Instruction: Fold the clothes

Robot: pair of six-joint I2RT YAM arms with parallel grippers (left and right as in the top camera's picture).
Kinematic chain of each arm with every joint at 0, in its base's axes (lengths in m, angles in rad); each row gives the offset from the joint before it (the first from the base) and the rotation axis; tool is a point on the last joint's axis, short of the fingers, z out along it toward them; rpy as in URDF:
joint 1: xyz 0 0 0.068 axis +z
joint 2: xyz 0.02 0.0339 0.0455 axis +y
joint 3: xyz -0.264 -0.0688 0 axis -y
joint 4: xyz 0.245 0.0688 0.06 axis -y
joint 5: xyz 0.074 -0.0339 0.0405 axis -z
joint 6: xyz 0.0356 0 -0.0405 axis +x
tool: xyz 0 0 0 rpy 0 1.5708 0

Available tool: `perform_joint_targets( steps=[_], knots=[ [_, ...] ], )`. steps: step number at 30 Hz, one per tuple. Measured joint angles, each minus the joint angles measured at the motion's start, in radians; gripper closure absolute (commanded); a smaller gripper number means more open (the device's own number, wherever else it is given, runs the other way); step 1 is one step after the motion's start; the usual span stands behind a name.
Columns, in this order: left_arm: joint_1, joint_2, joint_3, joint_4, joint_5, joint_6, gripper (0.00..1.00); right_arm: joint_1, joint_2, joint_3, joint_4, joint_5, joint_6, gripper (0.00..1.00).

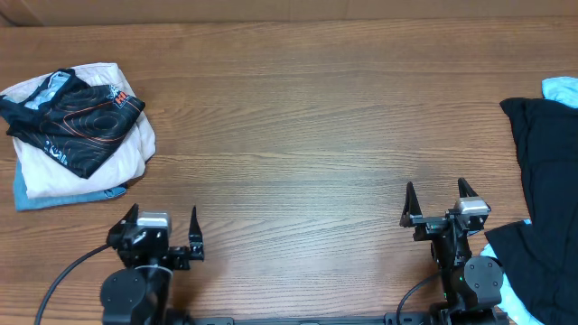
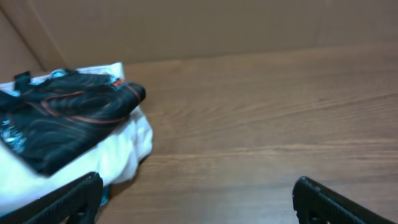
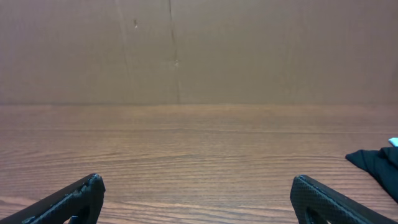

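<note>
A folded black sports top with orange wavy lines (image 1: 81,122) (image 2: 62,115) lies on a stack of folded white (image 1: 126,149) and blue (image 1: 54,196) cloth at the table's far left. Loose black garments (image 1: 546,171) (image 3: 379,165) are heaped at the right edge. My left gripper (image 1: 163,226) (image 2: 198,190) stands open near the front edge, below and right of the stack, holding nothing. On the front right, my right gripper (image 1: 439,206) (image 3: 198,190) is open and empty too, just left of the black heap.
A light blue cloth (image 1: 562,88) peeks out at the far right, above the black heap. A brown cardboard wall (image 3: 199,50) runs along the back of the wooden table (image 1: 307,117).
</note>
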Motion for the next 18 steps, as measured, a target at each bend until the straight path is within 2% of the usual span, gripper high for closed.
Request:
perform_joint_targets(
  steps=[13, 18],
  knots=[
    [0.0, -0.049, -0.344, 0.583, 0.018, -0.027, 0.0, 0.0, 0.0, 0.0, 0.0, 0.0, 0.0, 0.0],
    [0.0, -0.049, -0.372, 0.526, 0.017, -0.029, 0.0, 0.0, 0.0, 0.0, 0.001, 0.0, 0.0, 0.0]
  ],
)
